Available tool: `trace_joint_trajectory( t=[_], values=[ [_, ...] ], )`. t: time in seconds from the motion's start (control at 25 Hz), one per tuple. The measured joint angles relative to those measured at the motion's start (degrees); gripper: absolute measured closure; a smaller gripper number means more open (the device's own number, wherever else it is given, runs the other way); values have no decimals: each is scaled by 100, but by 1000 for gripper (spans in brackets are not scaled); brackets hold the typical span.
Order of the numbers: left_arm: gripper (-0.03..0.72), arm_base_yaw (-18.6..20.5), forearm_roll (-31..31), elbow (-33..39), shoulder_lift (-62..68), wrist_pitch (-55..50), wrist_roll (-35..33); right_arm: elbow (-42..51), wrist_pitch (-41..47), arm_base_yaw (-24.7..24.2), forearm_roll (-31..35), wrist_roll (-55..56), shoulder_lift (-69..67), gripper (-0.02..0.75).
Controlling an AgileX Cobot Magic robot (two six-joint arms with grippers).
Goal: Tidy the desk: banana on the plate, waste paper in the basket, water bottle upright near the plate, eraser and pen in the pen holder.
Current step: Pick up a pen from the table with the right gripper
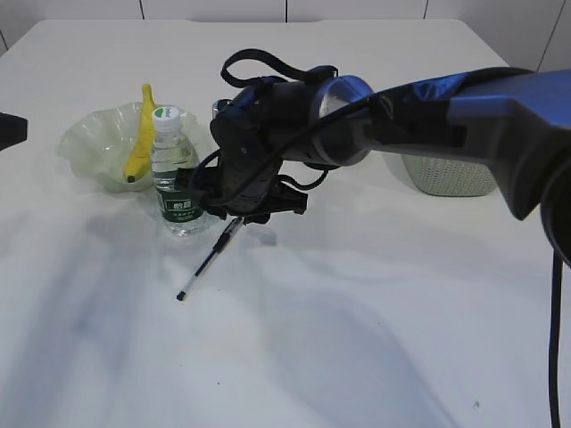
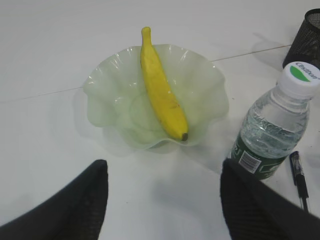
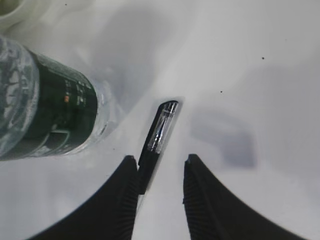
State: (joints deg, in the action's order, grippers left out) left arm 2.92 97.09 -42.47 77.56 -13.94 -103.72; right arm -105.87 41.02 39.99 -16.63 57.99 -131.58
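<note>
The pen (image 1: 208, 262) lies nearest on the white table (image 1: 357, 339), toward its middle, its cap end below the parted jaws of the right gripper (image 3: 160, 172), neither finger touching it yet, so I judge the pen step underway. The banana (image 2: 162, 97) already rests in the plate (image 2: 105, 90) near the far left edge; the water bottle (image 1: 177, 174) stands upright just beside it; the left gripper (image 2: 162, 200) hovers apart and empty. The mesh pen holder (image 2: 305, 37) shows nothing I can make out inside; the basket (image 1: 451, 176) near the right edge is partly hidden; eraser and paper go unseen.
</note>
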Motion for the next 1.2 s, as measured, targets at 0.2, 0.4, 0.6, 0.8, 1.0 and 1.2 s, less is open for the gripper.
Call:
trace_joint_trajectory(
  t=[0.2, 0.4, 0.6, 0.8, 1.0, 1.2],
  values=[
    [193, 0, 0, 0, 0, 0, 0, -23, 13, 0, 23, 0, -102, 496],
    [192, 0, 0, 0, 0, 0, 0, -318, 37, 0, 70, 0, -295, 496],
    [192, 0, 0, 0, 0, 2, 0, -596, 88, 0, 146, 0, -469, 496],
    [192, 0, 0, 0, 0, 12, 0, -624, 98, 0, 158, 0, -530, 496],
    [193, 0, 0, 0, 0, 12, 0, -624, 121, 0, 223, 0, -601, 496],
    [193, 0, 0, 0, 0, 12, 0, -637, 121, 0, 231, 0, -638, 496]
  ],
)
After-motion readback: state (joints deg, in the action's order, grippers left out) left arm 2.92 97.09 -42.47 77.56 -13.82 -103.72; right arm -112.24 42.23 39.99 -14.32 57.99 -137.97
